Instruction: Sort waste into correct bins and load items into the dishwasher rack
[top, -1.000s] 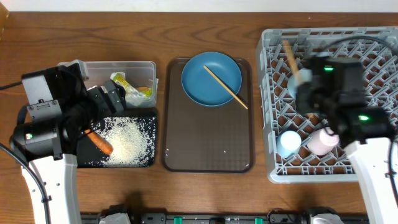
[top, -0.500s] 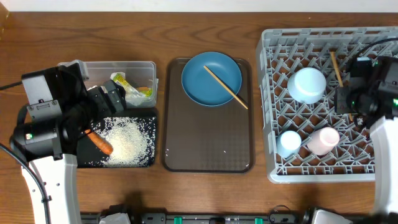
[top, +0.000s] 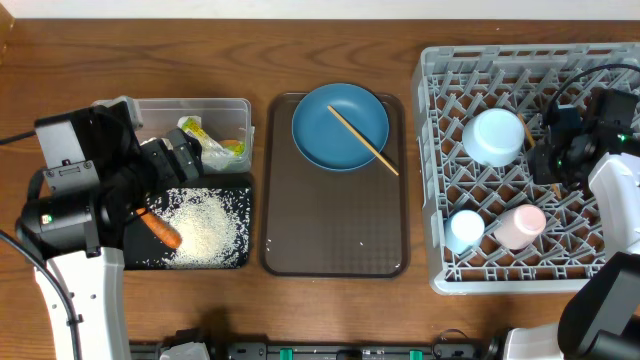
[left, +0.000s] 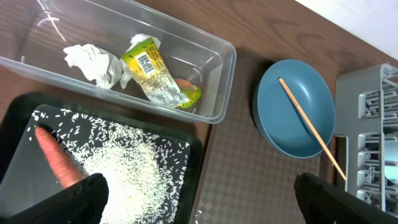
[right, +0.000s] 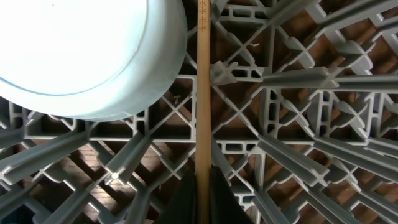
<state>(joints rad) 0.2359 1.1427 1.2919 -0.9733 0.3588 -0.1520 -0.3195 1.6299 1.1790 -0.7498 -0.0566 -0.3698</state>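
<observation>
My right gripper (right: 203, 194) is shut on a wooden chopstick (right: 203, 93), held low over the grey dishwasher rack (top: 440, 272) just right of the white-blue bowl (top: 495, 137). A second chopstick (top: 363, 140) lies across the blue plate (top: 318, 148). My left gripper (left: 202, 200) hangs open and empty over the back edge of the black tray (left: 18, 124), which holds rice (left: 124, 168) and the carrot (left: 56, 162). The clear tub (left: 208, 71) contains crumpled paper (left: 93, 62) and the yellow-green wrapper (left: 152, 74).
A light blue cup (top: 464, 229) and a pink cup (top: 520, 225) sit in the rack's front part. The plate rests at the back of a dark brown serving tray (top: 330, 230) between the bins and the rack.
My right gripper has carried the chopstick from the rack's left half over to the right and down beside the bowl, uncovering the bowl. The left arm has stayed still.
</observation>
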